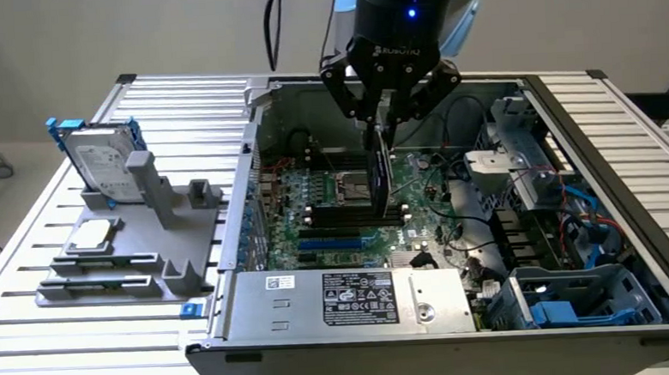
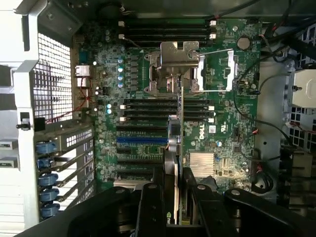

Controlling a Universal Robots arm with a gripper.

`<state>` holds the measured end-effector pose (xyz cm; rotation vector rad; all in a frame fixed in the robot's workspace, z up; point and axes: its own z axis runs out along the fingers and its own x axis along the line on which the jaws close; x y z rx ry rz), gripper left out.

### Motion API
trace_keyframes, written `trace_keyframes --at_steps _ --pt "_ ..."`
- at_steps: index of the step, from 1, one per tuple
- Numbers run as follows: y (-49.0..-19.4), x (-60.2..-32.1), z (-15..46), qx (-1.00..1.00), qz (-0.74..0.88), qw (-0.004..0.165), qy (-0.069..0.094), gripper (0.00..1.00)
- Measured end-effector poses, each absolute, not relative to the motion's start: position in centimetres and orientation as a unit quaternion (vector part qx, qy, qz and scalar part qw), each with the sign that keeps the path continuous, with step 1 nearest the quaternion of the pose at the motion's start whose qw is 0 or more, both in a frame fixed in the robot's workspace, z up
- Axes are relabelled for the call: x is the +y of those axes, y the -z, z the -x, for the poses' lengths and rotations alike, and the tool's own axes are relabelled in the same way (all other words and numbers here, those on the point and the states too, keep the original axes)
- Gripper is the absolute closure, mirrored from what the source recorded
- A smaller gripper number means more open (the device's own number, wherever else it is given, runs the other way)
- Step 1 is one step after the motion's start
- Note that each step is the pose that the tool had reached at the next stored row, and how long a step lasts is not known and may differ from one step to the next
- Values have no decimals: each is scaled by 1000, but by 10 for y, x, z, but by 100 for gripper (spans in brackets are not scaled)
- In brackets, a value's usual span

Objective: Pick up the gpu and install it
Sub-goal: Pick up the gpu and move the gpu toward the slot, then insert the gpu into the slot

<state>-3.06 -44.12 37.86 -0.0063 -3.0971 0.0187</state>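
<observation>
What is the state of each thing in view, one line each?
gripper: shut on the gpu.
gpu: held upright, edge-down over the motherboard slots.
hard drive: standing upright in the grey holder.
CPU chip: lying flat on the grey holder.
computer case: open, inside exposed.

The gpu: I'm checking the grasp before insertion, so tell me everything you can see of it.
The gpu, a thin, flat, black rectangular card, hangs upright and edge-on. Its top edge is pinched in the black gripper inside the open grey computer case. Its lower end is over the green motherboard, near the black slots. Whether it touches them cannot be told. The wrist view shows it as a narrow strip with a silvery part on one side.
</observation>
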Motion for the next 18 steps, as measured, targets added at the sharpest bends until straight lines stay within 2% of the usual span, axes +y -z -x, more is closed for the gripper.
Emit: trace_keyframes --at_steps 18 --pt "-378 -441 31 -999 -37 22 -7 73"
